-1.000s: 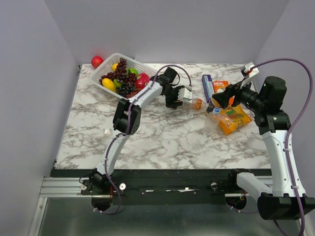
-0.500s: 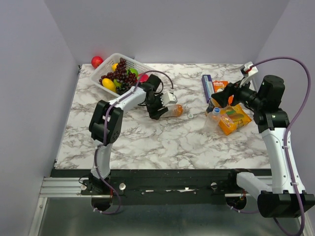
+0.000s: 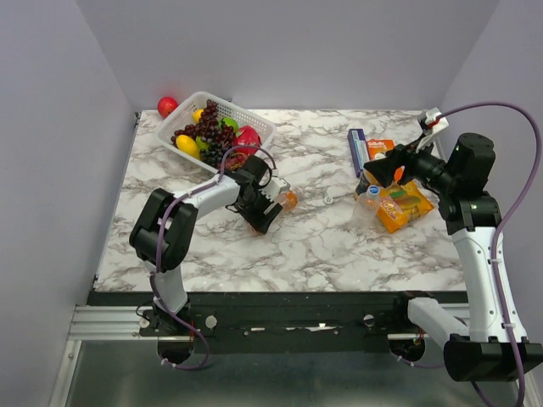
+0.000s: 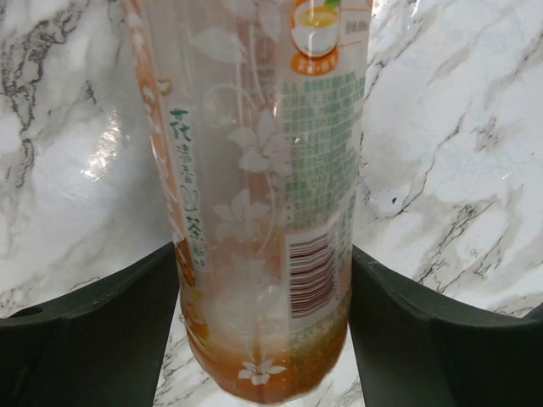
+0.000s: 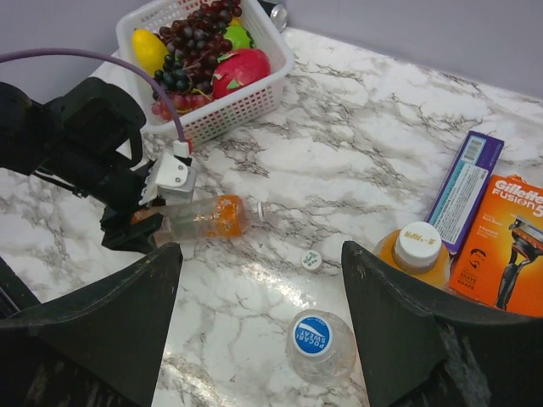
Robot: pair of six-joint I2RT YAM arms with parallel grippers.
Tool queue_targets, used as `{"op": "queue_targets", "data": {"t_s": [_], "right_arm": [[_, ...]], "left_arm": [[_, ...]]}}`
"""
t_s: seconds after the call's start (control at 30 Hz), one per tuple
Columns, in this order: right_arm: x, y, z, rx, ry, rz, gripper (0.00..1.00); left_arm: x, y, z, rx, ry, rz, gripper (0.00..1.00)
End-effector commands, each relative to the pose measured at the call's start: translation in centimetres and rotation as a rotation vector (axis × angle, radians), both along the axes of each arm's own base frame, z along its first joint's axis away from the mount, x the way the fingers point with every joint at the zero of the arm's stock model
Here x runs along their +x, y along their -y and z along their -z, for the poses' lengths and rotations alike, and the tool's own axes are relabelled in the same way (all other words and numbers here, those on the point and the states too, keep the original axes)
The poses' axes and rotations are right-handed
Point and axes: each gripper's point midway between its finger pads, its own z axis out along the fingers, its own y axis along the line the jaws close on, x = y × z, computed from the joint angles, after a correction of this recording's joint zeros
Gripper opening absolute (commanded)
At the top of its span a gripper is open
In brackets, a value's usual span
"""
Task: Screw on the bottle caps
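My left gripper [image 3: 264, 209] is open around an uncapped orange bottle [image 3: 288, 200], which lies on its side on the marble table. In the left wrist view the bottle [image 4: 263, 212] fills the gap between both fingers [image 4: 93, 335]. A loose white cap [image 3: 328, 200] lies to its right, also seen in the right wrist view [image 5: 311, 260]. A clear bottle [image 5: 316, 339] with a blue cap and an orange bottle [image 5: 418, 248] with a white cap stand upright at the right. My right gripper [image 3: 379, 175] is open and empty above them.
A white basket [image 3: 254, 120] of fruit stands at the back left, with a red fruit [image 3: 167, 105] beside it. A purple box [image 5: 465, 188], an orange razor box [image 5: 509, 246] and orange packets [image 3: 400, 206] lie at the right.
My left arm has swung left and toward the near side, carrying the orange bottle from the table's back centre to the left of centre. The right arm has barely moved.
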Motion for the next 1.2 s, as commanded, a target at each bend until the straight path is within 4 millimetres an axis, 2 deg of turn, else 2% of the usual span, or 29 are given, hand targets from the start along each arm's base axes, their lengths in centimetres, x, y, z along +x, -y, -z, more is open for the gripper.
{"op": "queue_targets", "data": {"t_s": [0.0,0.13,0.27,0.37,0.47,0.5,0.53,0.57,0.63,0.67,0.7,0.73,0.8,0.83,0.9,0.93,0.97,1.03,1.07,1.17], "right_arm": [[-0.8,-0.3,-0.6,0.025,0.020,-0.011,0.83],[-1.2,-0.2,-0.6,0.023,0.027,-0.008,0.84],[-1.3,-0.2,-0.8,0.015,0.037,-0.010,0.84],[-1.1,-0.2,-0.7,0.009,0.036,-0.016,0.83],[-0.3,-0.2,-0.4,-0.013,0.018,-0.030,0.82],[-0.1,-0.3,-1.3,-0.023,0.033,-0.042,0.81],[0.2,-0.3,-1.2,-0.051,0.037,-0.058,0.80],[0.8,-0.5,0.1,-0.062,-0.022,-0.082,0.79],[1.4,-1.3,-0.6,-0.125,0.006,-0.136,0.78],[2.0,-1.6,0.7,-0.144,-0.052,-0.152,0.78],[2.4,-1.8,1.0,-0.160,-0.062,-0.166,0.78],[2.7,-2.5,0.0,-0.192,-0.027,-0.194,0.78],[3.3,-3.2,1.6,-0.235,-0.086,-0.228,0.77],[3.3,-4.1,1.6,-0.268,-0.071,-0.262,0.77],[3.9,-4.7,1.7,-0.296,-0.097,-0.278,0.77],[3.9,-5.6,1.9,-0.296,-0.110,-0.302,0.77],[3.6,-6.2,1.2,-0.283,-0.116,-0.329,0.77],[3.1,-7.8,1.4,-0.221,-0.176,-0.366,0.77],[2.7,-9.0,0.7,-0.162,-0.173,-0.413,0.78],[1.2,-12.1,0.2,0.003,-0.293,-0.507,0.80]], "left_arm": [[1.3,-0.1,0.7,0.058,0.013,-0.077,0.84],[1.8,0.2,1.2,0.071,0.009,-0.049,0.82],[0.0,0.0,2.2,0.091,-0.039,0.000,0.76],[-1.6,0.3,2.6,0.075,-0.073,0.017,0.67],[-2.6,0.9,2.6,0.024,-0.097,0.024,0.54],[-2.8,1.0,2.6,0.011,-0.103,0.025,0.47],[-2.8,1.2,2.4,-0.006,-0.098,0.022,0.45],[-3.1,1.3,2.0,-0.033,-0.096,0.024,0.44],[-3.0,1.7,1.4,-0.074,-0.069,0.016,0.41],[-3.2,1.5,1.0,-0.086,-0.054,0.009,0.40],[-3.0,1.3,0.6,-0.108,-0.046,-0.011,0.37],[-2.4,1.4,0.0,-0.140,-0.017,-0.028,0.36],[-2.1,0.3,-1.5,-0.186,0.027,-0.097,0.36],[-1.7,0.3,-2.3,-0.221,0.061,-0.106,0.36],[-2.3,-0.5,-4.2,-0.286,0.130,-0.127,0.35],[-1.6,-0.3,-5.8,-0.357,0.197,-0.122,0.35],[-2.7,-0.7,-7.2,-0.400,0.261,-0.109,0.34],[-2.9,-0.5,-9.7,-0.483,0.375,-0.075,0.33],[-4.1,-0.5,-11.1,-0.538,0.422,-0.048,0.31],[-4.7,-0.8,-13.8,-0.622,0.533,-0.075,0.26]]}}
